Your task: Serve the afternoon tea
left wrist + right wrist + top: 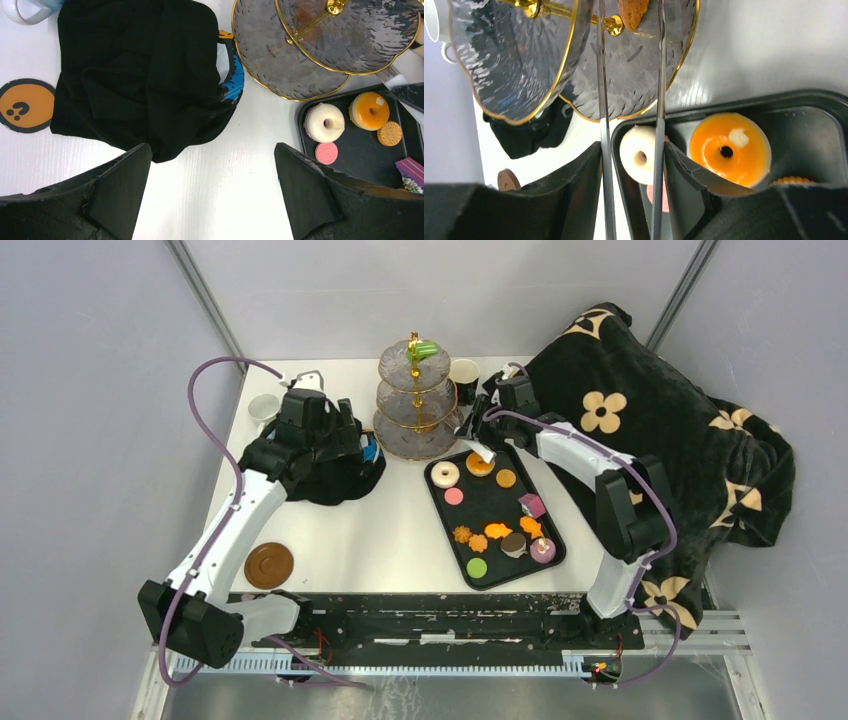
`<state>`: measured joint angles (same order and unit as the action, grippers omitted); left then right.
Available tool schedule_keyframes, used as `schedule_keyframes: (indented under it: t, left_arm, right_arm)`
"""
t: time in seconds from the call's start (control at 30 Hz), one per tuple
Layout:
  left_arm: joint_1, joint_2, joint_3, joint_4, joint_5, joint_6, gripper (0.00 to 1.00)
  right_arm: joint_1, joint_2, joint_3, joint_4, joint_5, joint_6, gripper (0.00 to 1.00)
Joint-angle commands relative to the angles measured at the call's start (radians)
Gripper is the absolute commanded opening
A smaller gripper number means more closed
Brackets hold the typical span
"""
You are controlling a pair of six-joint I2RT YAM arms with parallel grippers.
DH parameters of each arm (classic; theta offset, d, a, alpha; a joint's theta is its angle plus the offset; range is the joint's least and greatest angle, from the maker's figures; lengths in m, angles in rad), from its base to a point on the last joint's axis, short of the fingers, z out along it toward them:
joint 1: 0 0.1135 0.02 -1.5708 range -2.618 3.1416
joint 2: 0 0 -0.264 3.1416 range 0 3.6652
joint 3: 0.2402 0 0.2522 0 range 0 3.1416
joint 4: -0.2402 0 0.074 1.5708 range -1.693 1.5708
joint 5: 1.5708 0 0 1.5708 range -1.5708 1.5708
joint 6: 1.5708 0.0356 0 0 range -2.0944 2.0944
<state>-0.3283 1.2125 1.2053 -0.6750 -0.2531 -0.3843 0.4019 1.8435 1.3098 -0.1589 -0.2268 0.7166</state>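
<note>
Here the right pincer (631, 150) grips a pair of metal tongs (658, 90). Its two black fingers (686, 175) press on the outer sides of the blades, which are held partly apart and reach out over the tiered glass stand (514, 60). A brown cookie (631, 12) sits between the blade tips over one of the stand's plates; whether the blades touch it cannot be told. Directly under this pincer, at the far end of the black tray (804, 105), lie the white ring donut (639, 155) and, just beside it, the orange donut (729, 147).

From above, the rest of the treats are spread along the tray's floor, nearer the arm bases than the right pincer: a pink disc (453, 496), an orange cookie (506, 478), a purple cube (532, 505) and a green disc (476, 567). A green piece (426, 350) rests on the stand's top tier.

The left pincer (212, 155) is wide open and holds nothing. It hangs over a crumpled black cloth (135, 75), with the tray's corner on its right, the treats well apart from its fingers. A white cup (27, 10) and an orange coaster (25, 106) lie beside the cloth. The black flowered blanket (650, 400) is heaped to the right of the tray.
</note>
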Motion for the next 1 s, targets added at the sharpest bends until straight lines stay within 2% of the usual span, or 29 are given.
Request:
schedule_keyframes:
  t: [0.0, 0.17, 0.53, 0.8, 0.97]
  left_arm:
    - [0.006, -0.04, 0.035, 0.029, 0.011, 0.032, 1.0]
    - [0.005, -0.055, 0.023, 0.031, 0.036, 0.02, 1.0]
    - [0.005, -0.092, -0.033, 0.058, 0.09, -0.003, 1.0]
    - [0.004, -0.11, -0.044, 0.065, 0.106, -0.032, 1.0]
    - [0.005, -0.117, -0.058, 0.07, 0.116, -0.046, 1.0]
  right_arm:
    - [0.003, -0.138, -0.046, 0.001, 0.036, -0.036, 0.51]
    - [0.003, -0.277, -0.15, -0.04, 0.07, -0.058, 0.42]
    - [0.003, -0.662, -0.311, -0.34, 0.147, -0.195, 0.29]
    - [0.004, -0.781, -0.311, -0.675, 0.246, -0.336, 0.36]
    - [0.005, -0.797, -0.311, -0.738, 0.294, -0.356, 0.4]
